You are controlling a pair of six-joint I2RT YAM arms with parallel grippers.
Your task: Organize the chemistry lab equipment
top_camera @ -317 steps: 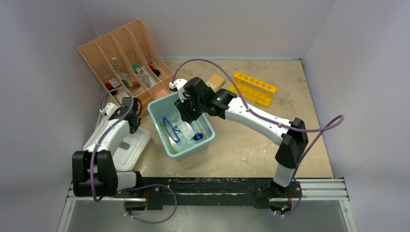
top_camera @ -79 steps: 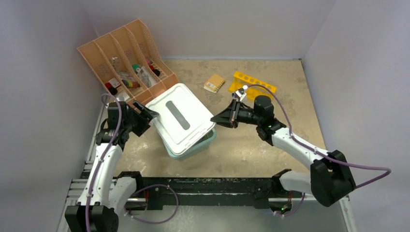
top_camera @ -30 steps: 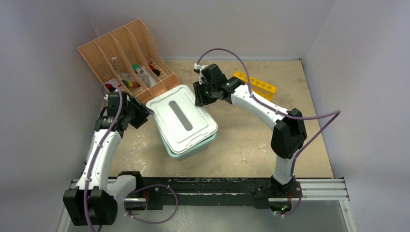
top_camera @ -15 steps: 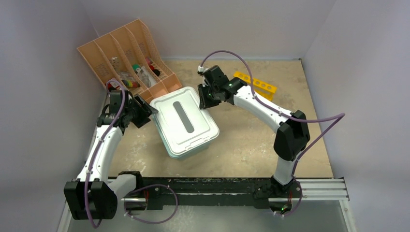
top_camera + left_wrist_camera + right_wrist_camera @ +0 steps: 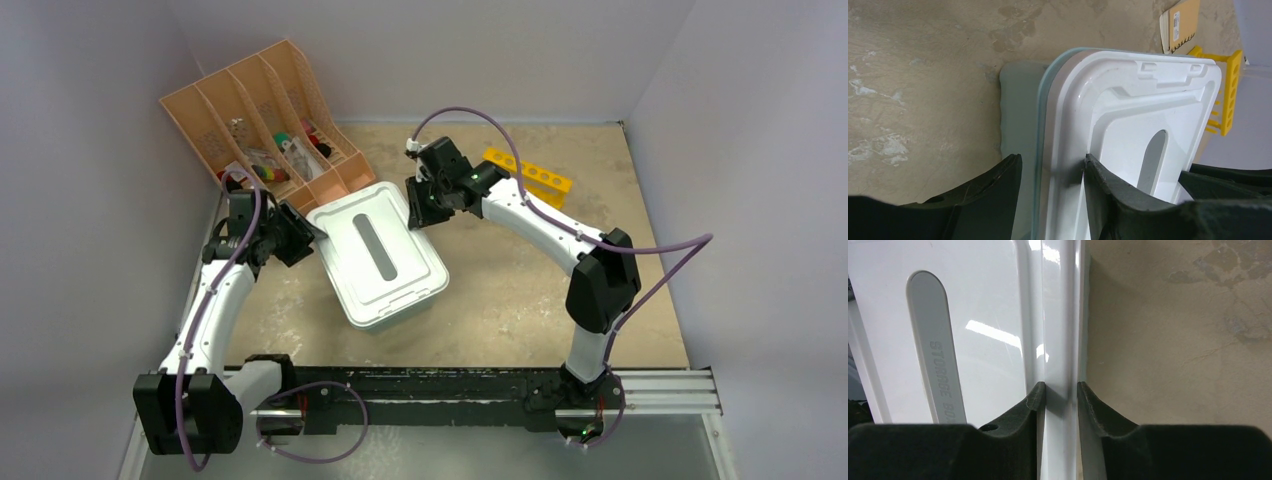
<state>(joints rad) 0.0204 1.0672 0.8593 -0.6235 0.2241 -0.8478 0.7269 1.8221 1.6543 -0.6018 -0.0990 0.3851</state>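
Note:
The white lid (image 5: 375, 255) lies flat over the pale teal tub (image 5: 398, 318) and hides what is inside. My right gripper (image 5: 413, 208) is at the lid's far right corner, and in its wrist view it (image 5: 1060, 386) is shut on the lid's raised rim (image 5: 1060, 315). At the lid's left edge my left gripper (image 5: 303, 236) is open and straddles the tub. One of its fingers (image 5: 1098, 180) rests against the lid (image 5: 1128, 115). The other finger (image 5: 998, 185) stands just off the tub wall (image 5: 1015, 110). Several small items (image 5: 270, 160) lie in the peach organiser.
The peach slotted organiser (image 5: 250, 110) leans at the back left, close to the tub's far corner. A yellow tube rack (image 5: 528, 175) lies at the back right. A tan spiral notebook (image 5: 1180, 22) lies near it, behind the tub. Grey walls close in three sides.
The lid has turned a little clockwise, and the lid now sits squarely over the tub. My right gripper has narrowed onto the lid's rim. The left gripper has edged right.

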